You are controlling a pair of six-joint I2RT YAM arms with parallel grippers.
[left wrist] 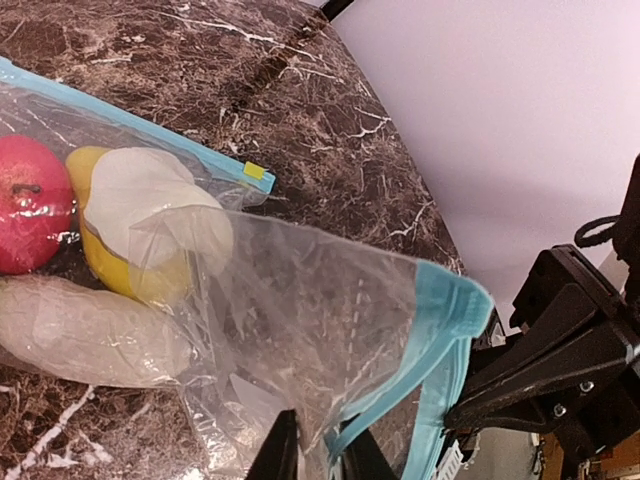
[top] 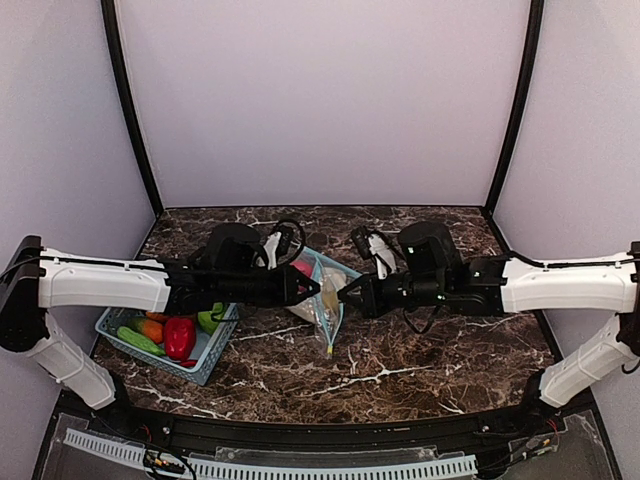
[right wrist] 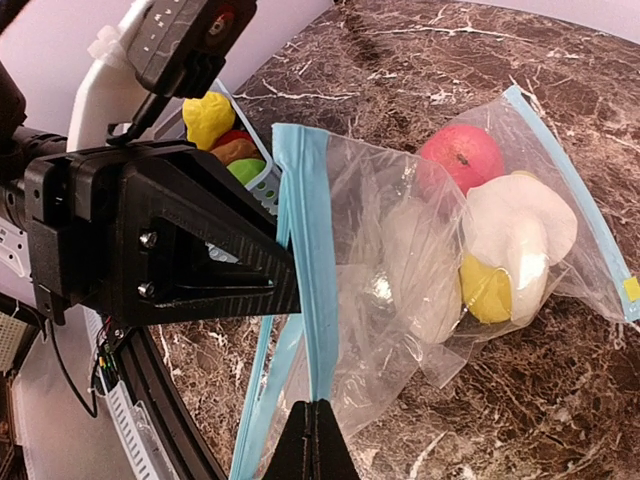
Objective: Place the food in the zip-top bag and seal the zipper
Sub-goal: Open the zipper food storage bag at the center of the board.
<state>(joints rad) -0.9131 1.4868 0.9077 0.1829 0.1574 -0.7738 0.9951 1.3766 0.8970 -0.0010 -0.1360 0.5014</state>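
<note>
Now | left gripper (left wrist: 322,455) nearly closed on bag (left wrist: 300,320) rim, right gripper (right wrist: 313,432) clamped tight on it | food (left wrist: 30,205) inside bag, more in basket (top: 212,362) beside bag | risk: we pull unevenly, thin rim slips out

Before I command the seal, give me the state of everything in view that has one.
zip-top bag: top edge lifted, red fruit and other food inside.
zipper: looks unsealed, its blue strips apart.
left end effector: nearly shut on the zip-top bag at the zipper.
right end effector: shut on the zip-top bag at the zipper.
basket: holds unbagged food, including a red pepper.
</note>
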